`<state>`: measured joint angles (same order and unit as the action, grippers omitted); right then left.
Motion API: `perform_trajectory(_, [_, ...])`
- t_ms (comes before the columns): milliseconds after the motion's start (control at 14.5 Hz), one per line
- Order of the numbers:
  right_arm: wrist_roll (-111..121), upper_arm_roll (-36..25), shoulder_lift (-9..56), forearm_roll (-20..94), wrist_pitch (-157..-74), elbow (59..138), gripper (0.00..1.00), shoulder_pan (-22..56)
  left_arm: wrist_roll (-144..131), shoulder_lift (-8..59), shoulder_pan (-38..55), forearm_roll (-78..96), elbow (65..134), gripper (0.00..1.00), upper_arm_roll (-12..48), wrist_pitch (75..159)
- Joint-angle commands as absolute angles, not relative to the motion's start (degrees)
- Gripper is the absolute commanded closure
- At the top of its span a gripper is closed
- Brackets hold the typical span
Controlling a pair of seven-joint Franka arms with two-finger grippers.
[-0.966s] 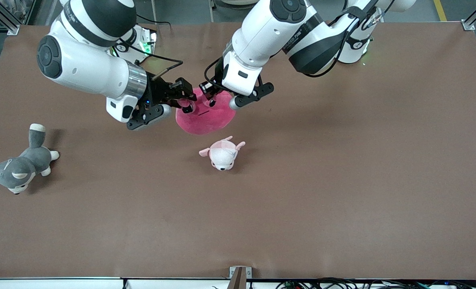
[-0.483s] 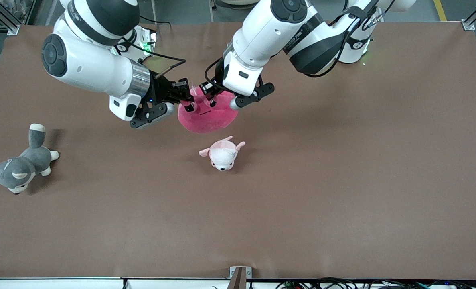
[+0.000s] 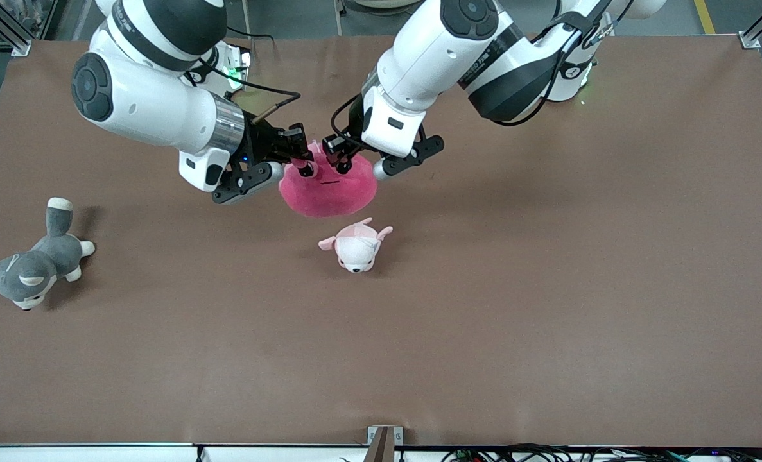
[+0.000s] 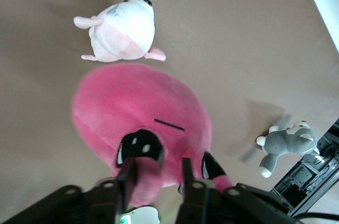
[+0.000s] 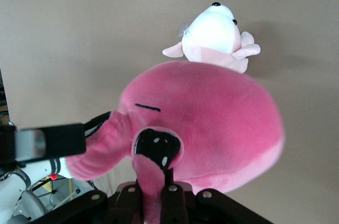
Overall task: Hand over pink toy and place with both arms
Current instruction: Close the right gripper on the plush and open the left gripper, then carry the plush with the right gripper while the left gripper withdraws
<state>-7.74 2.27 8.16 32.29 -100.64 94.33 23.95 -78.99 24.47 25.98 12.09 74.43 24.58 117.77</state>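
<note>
I have the brown table under both arms, which meet above its middle, toward the robots' bases. The pink toy hangs between them in the air, over the table just up from the small pale pink-and-white plush. The grey husky plush lies well apart, toward the right arm's end of the table.

The right gripper has its fingers pinched together on a fold of the toy's fur beside one black eye; its wrist view shows the fabric drawn into a narrow ridge between the pads. The left gripper holds another tuft near the other eye, but its fingers stand a little apart with the tuft between them, so I can't say how firmly it grips, or whether it is already letting go.

I judge this to be the handover itself, with both grippers on the toy at once. To do it well I would confirm the receiving grip before the other opens: a slight pull should show the fur stay put. The toy is soft and heavy for such small pinches, so it will sag and swing once one side lets go. I would open the giving fingers fully, back that arm straight away from the tuft so no fur snags, and only then carry the toy off, keeping it high enough to pass over the small plush below.
</note>
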Motion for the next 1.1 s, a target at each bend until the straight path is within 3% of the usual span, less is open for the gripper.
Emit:
perform_trajectory(0, [-8.8,1.4,7.5,31.7,-100.5,94.3,0.97,23.5,-76.1,24.3,23.7,10.7,73.4,0.0,24.5,115.1])
perform_trajectory(345, [-5.5,1.4,7.6,30.7,-95.4,92.9,0.97,12.2,-65.7,22.8,18.7,-4.9,73.7,0.0,24.4,104.1])
perform_trajectory(552, [-2.6,1.4,8.2,22.7,-95.6,92.9,0.97,7.8,-56.6,21.6,11.9,-7.1,73.9,0.0,24.5,101.9])
perform_trajectory(1034, [6.8,1.6,16.2,20.6,-95.9,92.9,0.96,-1.3,-33.8,15.7,-0.8,-7.2,74.0,0.0,24.4,88.9])
